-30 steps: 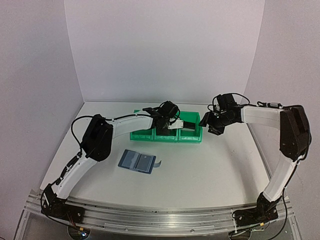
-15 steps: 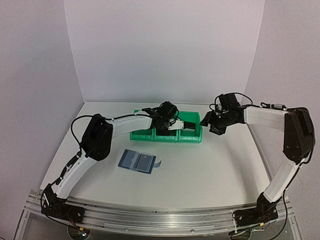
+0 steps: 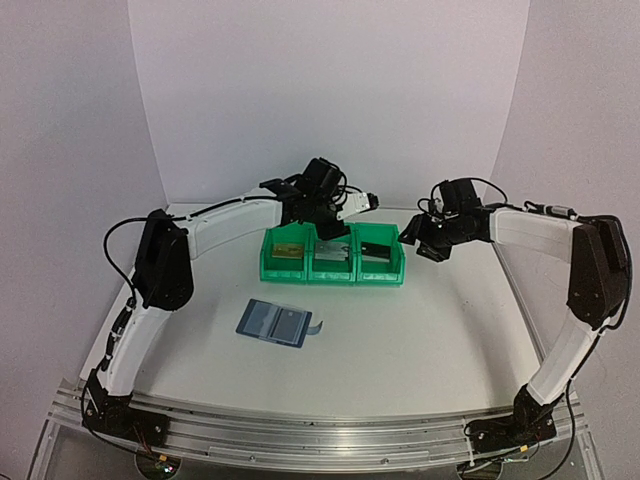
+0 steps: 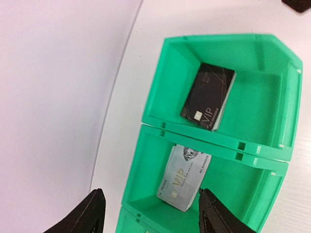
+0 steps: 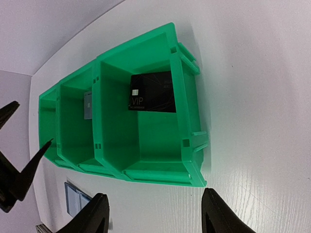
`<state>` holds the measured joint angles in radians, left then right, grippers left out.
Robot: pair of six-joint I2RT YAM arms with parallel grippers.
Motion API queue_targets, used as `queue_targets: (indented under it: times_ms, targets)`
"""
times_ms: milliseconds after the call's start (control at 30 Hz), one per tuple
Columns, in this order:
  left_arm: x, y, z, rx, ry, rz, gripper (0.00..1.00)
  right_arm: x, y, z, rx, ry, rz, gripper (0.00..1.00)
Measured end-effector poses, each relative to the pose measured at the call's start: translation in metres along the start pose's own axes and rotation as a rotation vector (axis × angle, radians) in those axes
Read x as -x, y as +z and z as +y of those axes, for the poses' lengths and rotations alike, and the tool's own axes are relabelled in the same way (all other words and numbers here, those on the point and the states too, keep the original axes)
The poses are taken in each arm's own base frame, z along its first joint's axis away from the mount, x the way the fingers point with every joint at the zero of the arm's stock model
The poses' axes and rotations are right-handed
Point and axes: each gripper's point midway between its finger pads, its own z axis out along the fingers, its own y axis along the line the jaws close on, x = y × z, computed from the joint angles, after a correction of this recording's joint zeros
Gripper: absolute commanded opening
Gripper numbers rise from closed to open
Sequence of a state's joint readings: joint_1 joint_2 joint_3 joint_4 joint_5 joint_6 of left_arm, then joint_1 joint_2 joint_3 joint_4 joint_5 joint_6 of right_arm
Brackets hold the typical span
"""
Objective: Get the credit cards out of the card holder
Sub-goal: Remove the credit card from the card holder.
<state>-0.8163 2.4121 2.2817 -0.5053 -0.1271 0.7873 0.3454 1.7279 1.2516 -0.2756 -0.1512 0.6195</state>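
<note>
The left arm [image 3: 230, 222] rises from the lower left of the overhead frame, bends at the elbow and reaches to centre frame. The left end effector [image 4: 153, 218] hangs above the row of three green bins [image 3: 332, 272] with its fingers spread and nothing between them. The right arm [image 3: 530, 230] arches up the right edge and leans in. The right end effector [image 5: 155, 216] is just beside the right-hand bin, fingers likewise spread and empty. The tabletop [image 3: 420, 330] is white, enclosed by plain pale walls [image 3: 330, 90], with a metal rail [image 3: 300, 430] along the bottom edge. The card holder [image 3: 275, 322] lies opened flat on the tabletop below the bins, apart from them, with its strap pointing right. A tan card [image 3: 287, 250] lies in the left bin, a silver card [image 4: 184, 177] in the middle bin and a black card [image 4: 209, 97] in the right bin. The silver and black cards both read "VIP"; the smaller print is illegible.
</note>
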Motion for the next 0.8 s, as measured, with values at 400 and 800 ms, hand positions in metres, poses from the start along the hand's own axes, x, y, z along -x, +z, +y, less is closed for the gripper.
queue_targets:
  times_ms: [400,800]
  targets:
    - [-0.028,-0.119,0.049,-0.122,-0.241,-0.129,0.76,0.008,-0.008,0.03,0.088,-0.045,-0.001,0.6]
    - [-0.148,-0.197,-0.103,-0.418,-0.257,-0.012,0.76,-0.11,0.01,0.128,0.174,-0.178,0.152,0.57]
